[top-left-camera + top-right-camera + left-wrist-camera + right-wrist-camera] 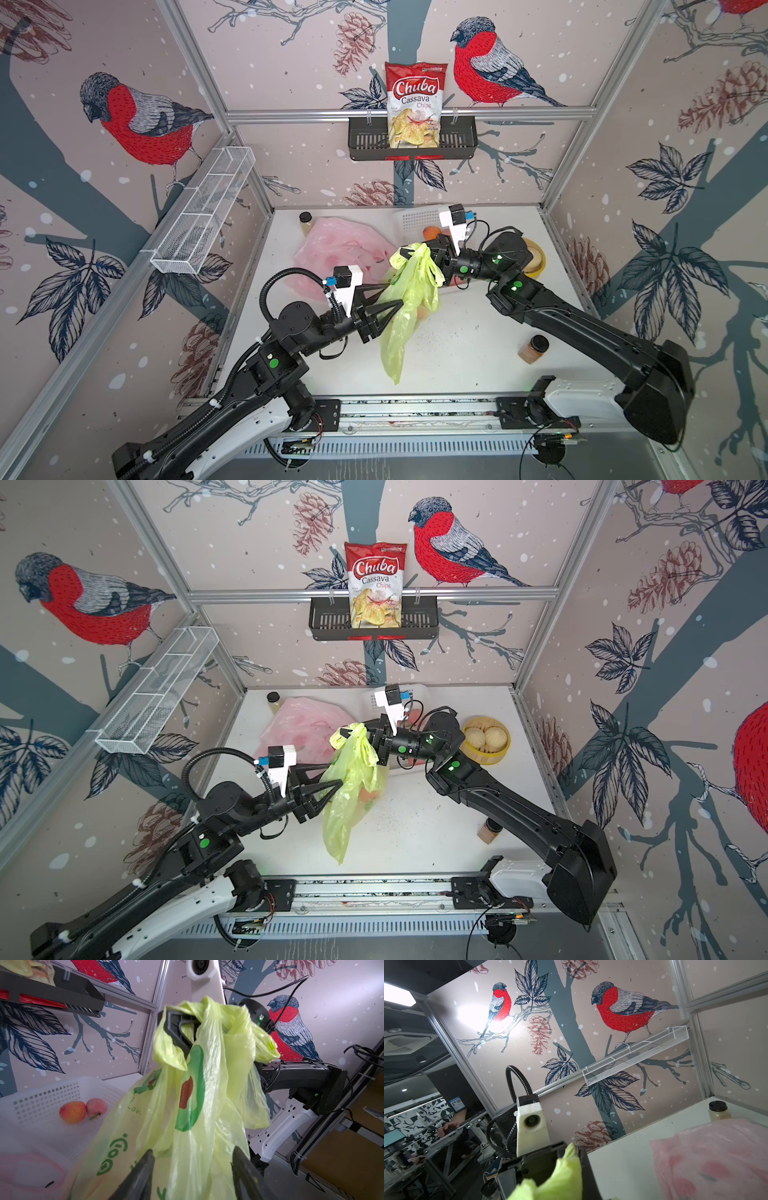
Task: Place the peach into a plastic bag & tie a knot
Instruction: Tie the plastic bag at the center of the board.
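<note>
**Green bag hangs from the right jaws, a peach inside it**

In both top views the green bag [409,299] [353,787] hangs over the desk [469,345] from the right jaws, which are clamped on its bunched handles. The peach [423,312] [366,796] shows orange through the plastic, low inside the bag, and the left jaws stand apart at the bag's middle. In the left wrist view the left jaws are spread wide with the bag's film hanging between them; beyond the bag, two more fruits [72,1111] lie in a white basket [41,1093]. In the right wrist view the right jaws pinch a green fold of the bag [564,1178], and a pink bag [716,1157] lies on the desk beside it.
</note>
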`<control>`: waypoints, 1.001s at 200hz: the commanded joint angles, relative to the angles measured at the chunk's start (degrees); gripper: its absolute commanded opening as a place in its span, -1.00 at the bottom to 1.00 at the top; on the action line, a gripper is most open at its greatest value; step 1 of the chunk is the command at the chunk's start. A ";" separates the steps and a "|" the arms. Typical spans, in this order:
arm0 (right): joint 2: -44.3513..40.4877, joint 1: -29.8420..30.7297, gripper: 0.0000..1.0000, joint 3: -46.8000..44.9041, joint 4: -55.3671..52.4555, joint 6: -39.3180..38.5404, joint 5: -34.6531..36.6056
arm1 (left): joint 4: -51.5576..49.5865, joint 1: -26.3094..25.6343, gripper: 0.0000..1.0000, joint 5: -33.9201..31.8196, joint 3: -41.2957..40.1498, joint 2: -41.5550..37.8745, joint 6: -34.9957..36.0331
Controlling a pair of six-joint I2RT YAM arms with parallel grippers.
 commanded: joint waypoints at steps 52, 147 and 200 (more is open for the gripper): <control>1.03 -0.37 -1.00 1.02 0.21 -0.31 -5.93 | -2.95 5.83 0.35 4.10 6.07 -4.41 -1.64; -0.17 1.01 -1.00 2.16 -4.02 -2.82 -6.08 | 13.85 12.59 0.18 18.90 4.33 6.37 -10.03; -0.08 1.80 -1.00 2.34 -5.21 -4.07 -5.90 | 17.48 12.71 -0.13 23.98 4.27 9.99 -11.64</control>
